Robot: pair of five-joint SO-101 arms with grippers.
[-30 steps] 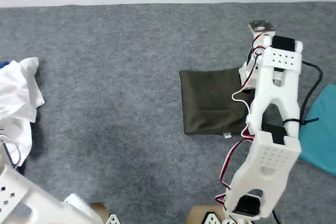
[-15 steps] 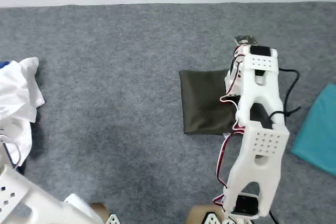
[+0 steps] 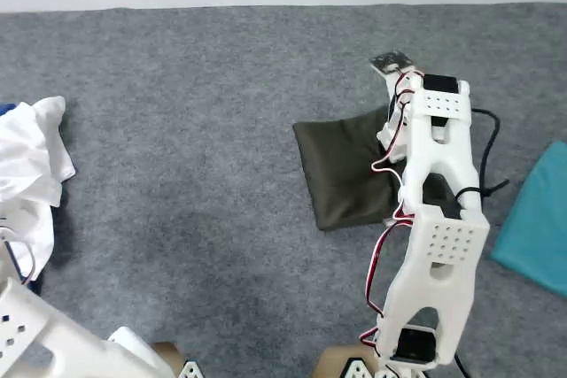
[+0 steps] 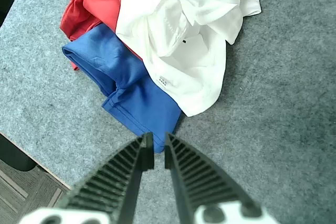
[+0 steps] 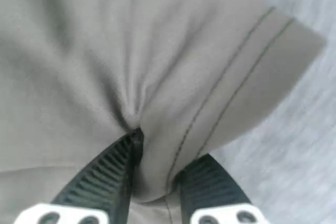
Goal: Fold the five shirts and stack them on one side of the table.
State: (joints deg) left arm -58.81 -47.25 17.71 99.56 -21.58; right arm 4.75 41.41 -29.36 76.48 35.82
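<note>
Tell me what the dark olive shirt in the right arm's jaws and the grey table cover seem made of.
Dark olive folded shirt: seemingly thin, soft knit or woven cloth, matte; it puckers into soft creases and shows a double-stitched hem. Grey table cover: probably felt or short-pile carpet, matte, with a speckled, fuzzy texture.

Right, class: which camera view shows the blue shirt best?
The left wrist view: the blue shirt lies in plain sight, partly under the white shirt. The high view catches a blue sliver beside the white shirt; the right wrist view faces the olive shirt.
</note>
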